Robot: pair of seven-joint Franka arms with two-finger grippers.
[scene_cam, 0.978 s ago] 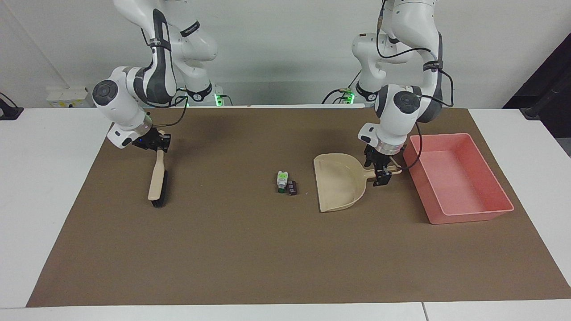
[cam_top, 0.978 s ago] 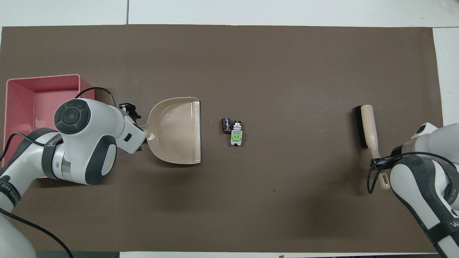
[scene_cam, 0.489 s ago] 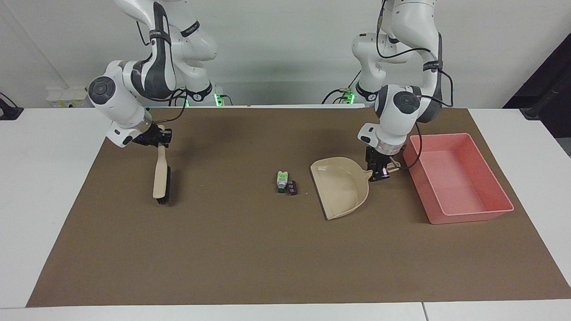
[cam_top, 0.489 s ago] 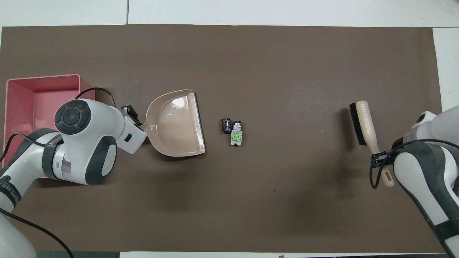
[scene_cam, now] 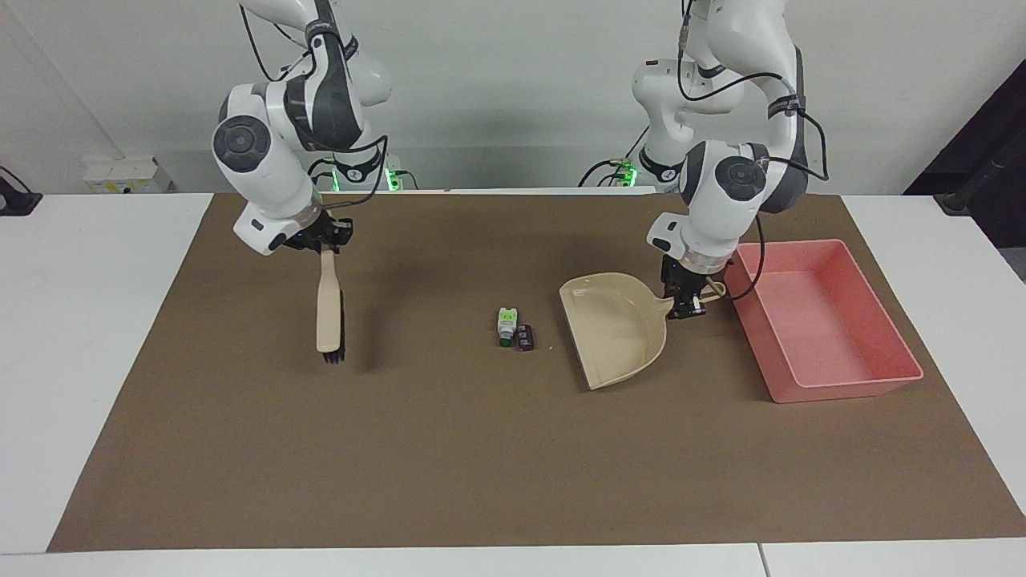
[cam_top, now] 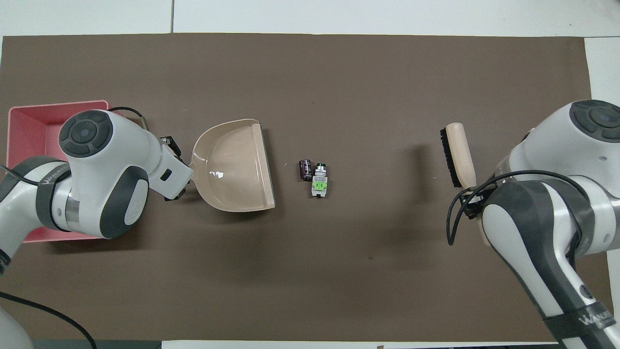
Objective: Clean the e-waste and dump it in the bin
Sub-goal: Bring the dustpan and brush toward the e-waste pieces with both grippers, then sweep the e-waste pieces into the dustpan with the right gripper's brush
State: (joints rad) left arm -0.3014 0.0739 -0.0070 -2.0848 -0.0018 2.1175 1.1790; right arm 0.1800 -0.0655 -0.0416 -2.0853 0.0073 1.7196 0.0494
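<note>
The e-waste lies mid-mat: a white piece with green marks point(scene_cam: 506, 326) point(cam_top: 319, 182) and, touching it, a dark block point(scene_cam: 525, 337) point(cam_top: 305, 170). My left gripper point(scene_cam: 688, 304) is shut on the handle of a beige dustpan point(scene_cam: 616, 330) point(cam_top: 233, 167). The pan is tilted, handle raised, its open edge facing the e-waste a short gap away. The pink bin point(scene_cam: 842, 390) point(cam_top: 29, 126) sits beside it at the left arm's end. My right gripper point(scene_cam: 325, 240) is shut on a brush point(scene_cam: 329, 308) point(cam_top: 457, 154) that hangs bristles down over the mat, apart from the e-waste.
A brown mat point(scene_cam: 449, 465) covers most of the white table. In the overhead view the left arm's body hides part of the bin.
The left gripper closed on the dustpan handle and tipped the pan up. The right arm lifted the brush off the mat and carried it toward the e-waste.
</note>
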